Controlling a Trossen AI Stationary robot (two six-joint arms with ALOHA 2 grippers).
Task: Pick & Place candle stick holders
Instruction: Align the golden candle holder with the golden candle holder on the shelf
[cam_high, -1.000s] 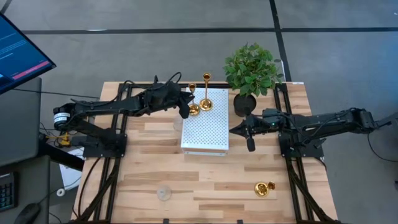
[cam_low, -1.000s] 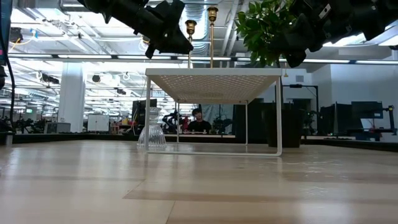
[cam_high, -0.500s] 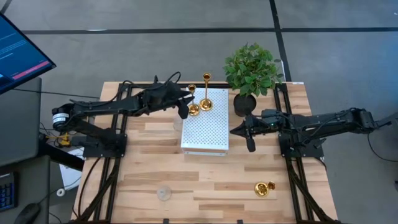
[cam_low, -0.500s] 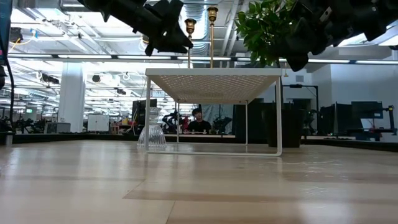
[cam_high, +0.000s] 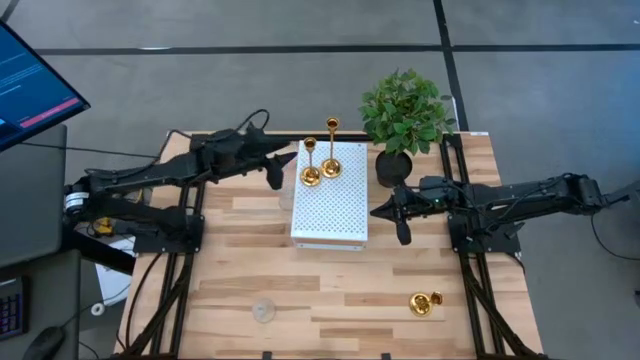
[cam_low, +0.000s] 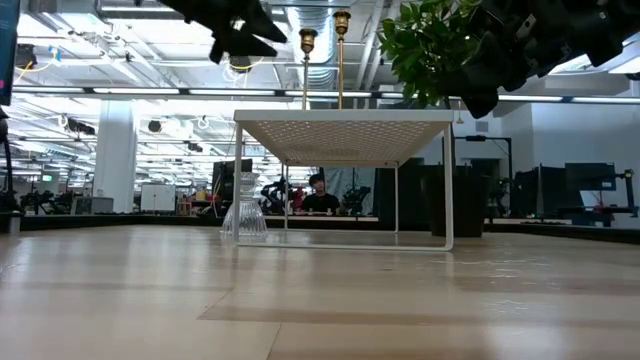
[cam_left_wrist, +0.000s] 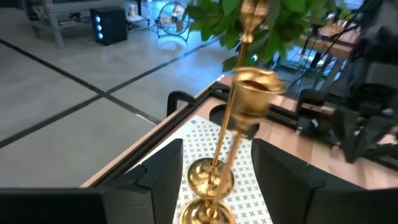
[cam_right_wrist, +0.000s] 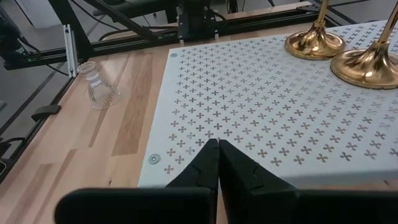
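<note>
Candle stick holders (cam_high: 320, 166) upright; left fingers (cam_high: 277, 170) spread beside.

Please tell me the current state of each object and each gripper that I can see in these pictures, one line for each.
Left gripper: open, holding nothing, beside the white box.
Right gripper: shut, empty, right of the box.
Two gold holders: upright on the white box.
Third gold holder: upright on the table.
Glass holder: standing beside the box.
Second glass holder: on the table's near edge.
Plant: upright.
</note>
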